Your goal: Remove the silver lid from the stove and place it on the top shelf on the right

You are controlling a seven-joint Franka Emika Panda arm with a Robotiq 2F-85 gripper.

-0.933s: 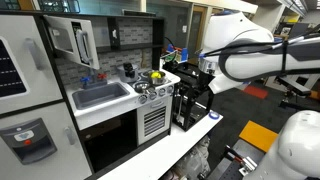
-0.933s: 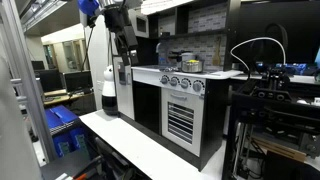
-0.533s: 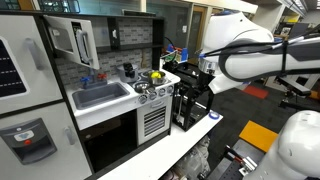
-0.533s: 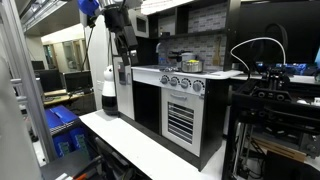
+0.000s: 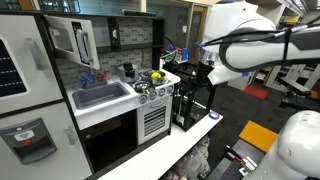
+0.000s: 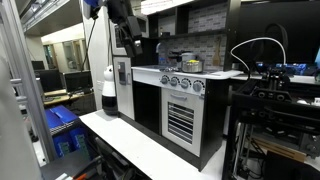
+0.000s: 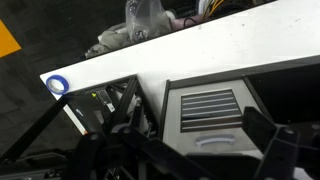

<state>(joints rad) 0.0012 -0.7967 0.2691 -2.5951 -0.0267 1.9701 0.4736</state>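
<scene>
Even overhead room light filled both exterior views, and shadows were soft. The white arm shell (image 5: pixel 245 45) glared almost blank at the upper right, while the oven cavity (image 5: pixel 110 142) under the counter was deep black. In an exterior view the equipment rack (image 6: pixel 275 105) on the right sat in gloom and the far room (image 6: pixel 58 55) on the left glowed brighter. In the wrist view the white tabletop (image 7: pixel 230 42) shone, and the near gripper (image 7: pixel 185 150) was a dark, unfocused blur. All pictures were coarse.
</scene>
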